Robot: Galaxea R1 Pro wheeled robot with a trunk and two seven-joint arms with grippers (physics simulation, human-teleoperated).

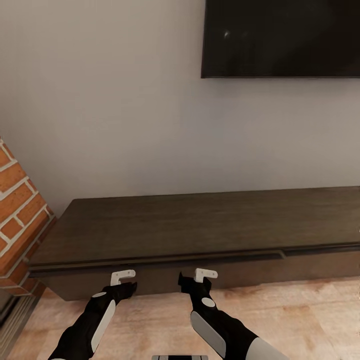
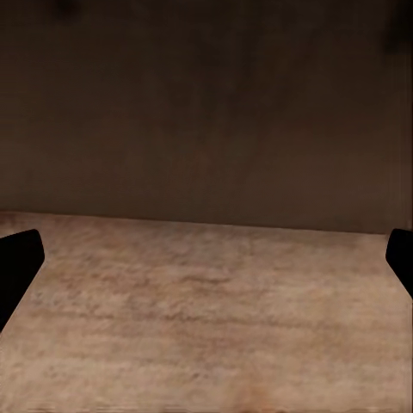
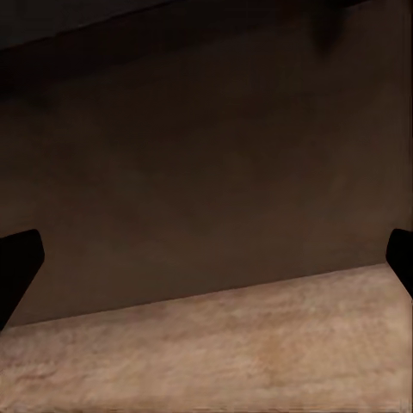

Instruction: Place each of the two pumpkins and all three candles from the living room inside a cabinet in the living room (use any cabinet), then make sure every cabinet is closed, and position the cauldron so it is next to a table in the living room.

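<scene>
The long dark-brown cabinet [image 1: 200,235] spans the wall from 9 to 3 o'clock under a television [image 1: 280,37], drawers seemingly shut. At 6 o'clock, left pincer [image 1: 127,286] and right pincer [image 1: 192,282] face its front, fingers apart, empty.

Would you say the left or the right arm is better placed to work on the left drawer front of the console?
Probably the left: the left gripper sits low before the cabinet front's left end; the right gripper is nearer mid-front. Both have their fingers apart.
</scene>
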